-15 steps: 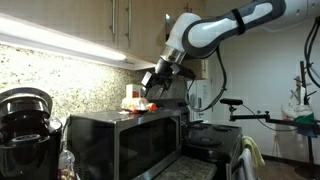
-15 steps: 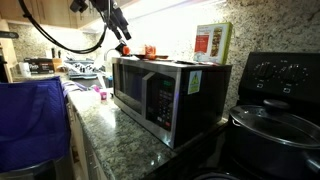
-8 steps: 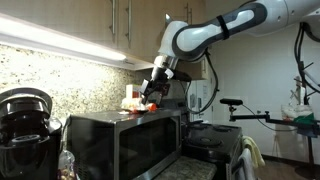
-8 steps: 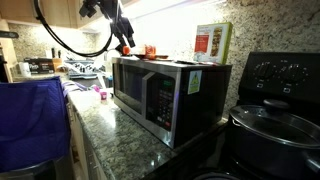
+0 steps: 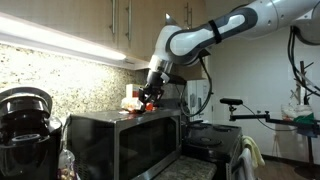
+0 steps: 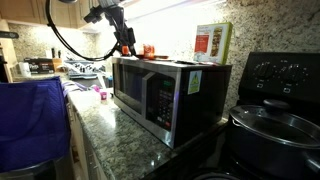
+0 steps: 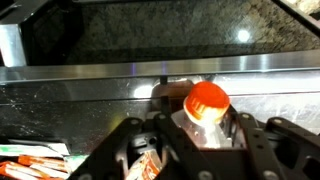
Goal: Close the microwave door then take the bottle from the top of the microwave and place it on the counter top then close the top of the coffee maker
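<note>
Now | arm bends down from overhead, wrist tilted toward microwave (image 6: 150,90) top | gripper (image 5: 150,97) jaws spread, flanking bottle (image 7: 205,108), no clear pinch | bottle upright on microwave top, rear part | microwave door (image 6: 130,88) looks closed

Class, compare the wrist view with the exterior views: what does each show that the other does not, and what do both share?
Wrist view only: the cap of the small reddish-orange bottle from above, sitting between two dark fingers, and orange-and-white packets at bottom left. Exterior views only: the black pod-style coffee maker, the black stove and the white robot arm. Shared: the bottle, the gripper around it and the speckled granite countertop.
</note>
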You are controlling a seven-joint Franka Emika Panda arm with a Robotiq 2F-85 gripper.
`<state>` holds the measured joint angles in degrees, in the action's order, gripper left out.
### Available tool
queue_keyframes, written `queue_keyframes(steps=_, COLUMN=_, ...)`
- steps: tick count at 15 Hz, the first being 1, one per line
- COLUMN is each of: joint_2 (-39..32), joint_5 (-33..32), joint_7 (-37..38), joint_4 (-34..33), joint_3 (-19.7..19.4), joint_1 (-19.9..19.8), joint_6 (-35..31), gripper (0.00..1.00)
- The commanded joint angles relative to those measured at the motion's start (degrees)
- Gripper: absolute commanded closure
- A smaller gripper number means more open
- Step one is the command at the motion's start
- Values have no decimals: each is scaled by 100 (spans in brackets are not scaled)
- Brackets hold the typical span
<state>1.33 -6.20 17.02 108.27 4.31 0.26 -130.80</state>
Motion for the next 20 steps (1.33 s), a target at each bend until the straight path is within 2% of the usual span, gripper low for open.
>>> queue_keyframes(steps=1, joint_2=-87, joint_5=73, joint_7=-176, joint_4=-141, joint_3=-71, joint_1=72, joint_6=144, gripper=80)
queue_keyframes(steps=2, joint_2=-69, joint_5=78, joint_7=-184, joint_4=-116, joint_3=-72, joint_1=74, joint_6=137, gripper=85)
queue_keyframes(steps=3, joint_2=-36, joint_5=45, joint_7=-180, joint_4=-87, joint_3=-73, joint_1=74, joint_6=146, gripper=86)
queue_keyframes(steps=9, joint_2=832, joint_5=-180, joint_7=-280, joint_4=598, joint_3=-27, joint_1=96, joint_6=156, gripper=85)
queue_keyframes(steps=14, joint_2=2061, joint_5=-594, joint_7=-321, joint_4=1487, joint_3=225, joint_1=208, joint_6=962, gripper=85)
queue_keyframes(steps=20, joint_2=2910, joint_5=-717, joint_7=-947, joint_4=2192, joint_3=670, joint_1=623, joint_6=1739, gripper=85)
